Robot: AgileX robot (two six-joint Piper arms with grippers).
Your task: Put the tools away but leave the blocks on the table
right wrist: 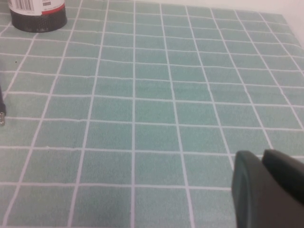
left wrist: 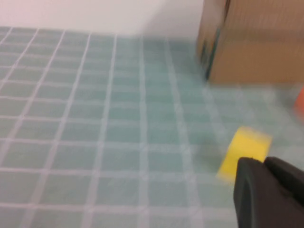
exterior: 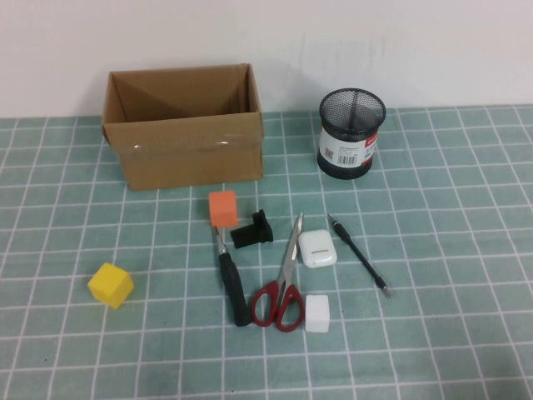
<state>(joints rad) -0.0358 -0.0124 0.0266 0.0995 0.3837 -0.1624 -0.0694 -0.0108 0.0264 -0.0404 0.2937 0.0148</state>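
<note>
High view risk: scissors (exterior: 283, 283) touch the white block (exterior: 317, 313), so lifting may drag it (both grippers' jaws are shut on nothing).

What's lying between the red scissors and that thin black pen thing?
In the high view, a white earbud case lies between the red-handled scissors and the thin black pointed tool.

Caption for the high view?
Screwdriver, scissors and pen tool lie untouched; both end effectors out of frame.
</note>
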